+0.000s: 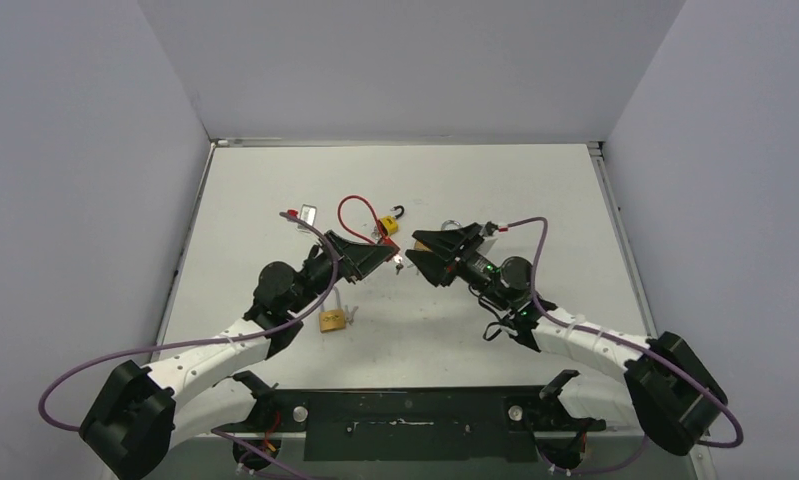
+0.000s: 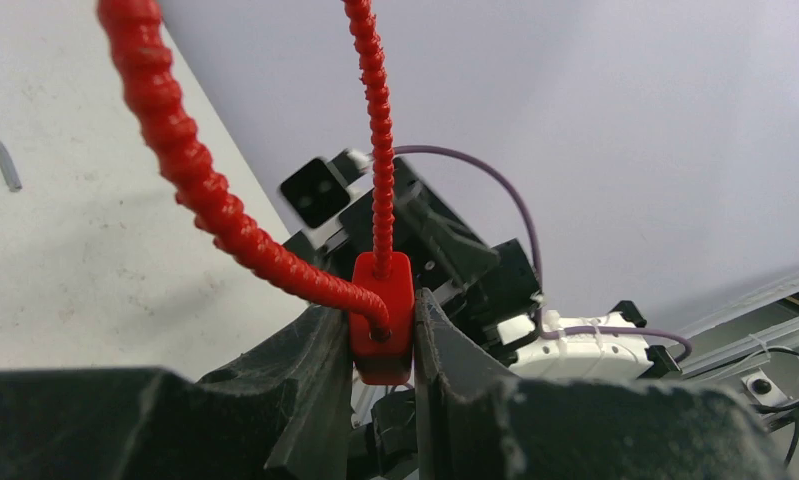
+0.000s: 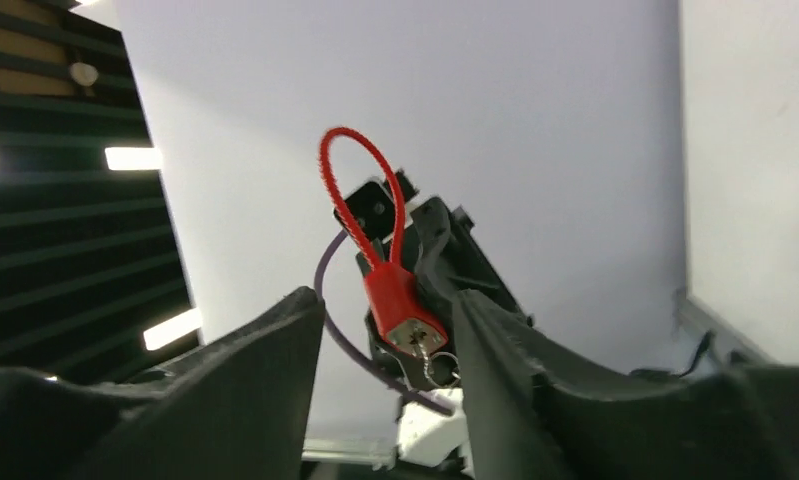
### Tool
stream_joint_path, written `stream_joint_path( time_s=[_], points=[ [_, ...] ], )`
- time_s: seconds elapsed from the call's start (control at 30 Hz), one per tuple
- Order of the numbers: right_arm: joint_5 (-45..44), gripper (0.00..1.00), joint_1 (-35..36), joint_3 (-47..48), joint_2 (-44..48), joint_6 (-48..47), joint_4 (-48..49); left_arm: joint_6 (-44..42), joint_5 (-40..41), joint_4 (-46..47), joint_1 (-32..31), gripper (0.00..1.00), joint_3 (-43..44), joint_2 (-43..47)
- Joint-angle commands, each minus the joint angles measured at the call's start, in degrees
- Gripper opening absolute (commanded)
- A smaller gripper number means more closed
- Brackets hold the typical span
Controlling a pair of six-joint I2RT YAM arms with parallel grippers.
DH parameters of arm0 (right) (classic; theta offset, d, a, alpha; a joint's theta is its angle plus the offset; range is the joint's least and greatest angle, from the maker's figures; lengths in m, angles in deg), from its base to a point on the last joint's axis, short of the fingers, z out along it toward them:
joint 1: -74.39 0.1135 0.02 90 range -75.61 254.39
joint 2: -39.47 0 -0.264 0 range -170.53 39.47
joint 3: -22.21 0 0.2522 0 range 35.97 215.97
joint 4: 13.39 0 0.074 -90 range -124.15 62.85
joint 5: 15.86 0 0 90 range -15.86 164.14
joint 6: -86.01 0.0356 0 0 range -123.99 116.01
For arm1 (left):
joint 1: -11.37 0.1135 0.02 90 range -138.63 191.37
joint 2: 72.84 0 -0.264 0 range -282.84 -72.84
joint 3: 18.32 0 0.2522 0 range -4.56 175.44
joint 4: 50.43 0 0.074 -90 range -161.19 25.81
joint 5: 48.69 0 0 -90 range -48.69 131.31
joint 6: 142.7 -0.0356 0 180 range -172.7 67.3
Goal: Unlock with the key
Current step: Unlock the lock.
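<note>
Counter (image 1: 475, 200): I work above its middle, well apart from every edge.
Left gripper (image 1: 375, 256): clamped on my red cable lock (image 2: 382, 315).
Right gripper (image 1: 422, 262): fingers spread, holding nothing.
Key (image 3: 427, 350): apparently seated in the keyhole.
Remaining: turning it and freeing the cable, I judge.

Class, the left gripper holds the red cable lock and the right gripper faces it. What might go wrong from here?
The left gripper pinches only the small body of the red cable lock; a push or twist may make it slip.
The right gripper is open and wide against the lock's small silver end, so it may miss.
The grippers, nearly tip to tip, may collide.
</note>
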Motion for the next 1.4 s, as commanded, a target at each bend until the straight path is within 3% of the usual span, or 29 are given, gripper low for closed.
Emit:
stream_joint_path(
  time_s=[0.0,0.07,0.17,0.3,0.5,0.57,0.7,0.83,1.17,1.37],
  points=[
    [-6.29,0.64,-3.90,2.22,12.90,-21.64,-22.17,-2.07,2.56,-6.18,-0.32,0.00,3.10,2.90],
    [-9.14,0.75,-4.25,4.19,16.64,-33.64,-31.70,-2.49,5.09,-10.93,-0.14,0.00,4.48,3.28],
    [-8.09,0.79,-4.17,9.17,18.17,-52.94,-38.06,-1.71,7.55,-15.35,0.04,0.00,5.94,3.43],
    [-4.01,0.77,-1.51,16.70,15.71,-75.11,-46.40,0.90,8.71,-22.30,0.28,0.00,8.75,3.35],
    [-12.48,0.72,10.41,28.34,9.14,-97.68,-61.82,3.27,9.33,-42.60,0.50,0.00,17.69,3.18],
    [-13.81,0.69,12.17,30.31,6.88,-100.23,-63.51,3.62,9.20,-44.56,0.81,0.00,18.53,3.25],
    [-17.87,0.54,14.14,33.62,3.67,-101.85,-64.44,5.21,7.54,-43.84,1.58,0.00,17.61,3.25],
    [-24.26,0.52,16.14,34.56,2.84,-102.22,-62.66,5.90,6.79,-43.30,1.79,0.00,17.13,3.09],
    [-26.84,0.44,16.77,35.94,0.08,-103.52,-60.59,5.82,5.42,-43.38,2.00,0.00,16.99,2.72],
    [-25.87,0.21,16.81,37.21,-1.61,-103.48,-61.03,6.25,5.01,-42.98,2.08,0.00,16.81,2.99]
  ],
)
